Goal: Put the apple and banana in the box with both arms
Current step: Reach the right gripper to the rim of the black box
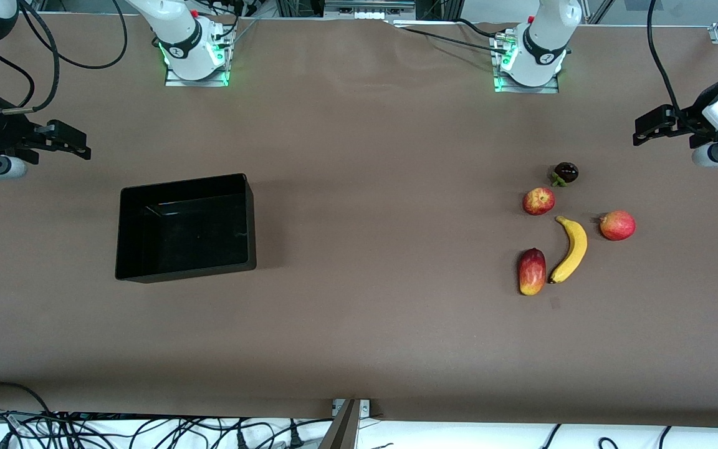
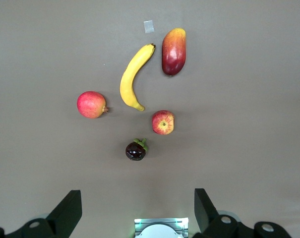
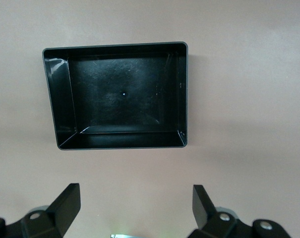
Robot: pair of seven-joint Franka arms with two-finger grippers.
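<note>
No readable text, labels, brands or numbers; marks on arm bases too small to tell.

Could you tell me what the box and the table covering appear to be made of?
The box looks like moulded black plastic with a glossy finish: its inner walls catch pale reflections. The table covering seems a matte brown sheet, perhaps paper or fabric, since it shows faint creases and no shine.

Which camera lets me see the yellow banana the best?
The left wrist view: the banana looks biggest there, seen whole from straight above among the other fruits. The front view also shows all of the banana, only smaller, toward the left arm's end of the table. The right wrist view shows no banana.
</note>
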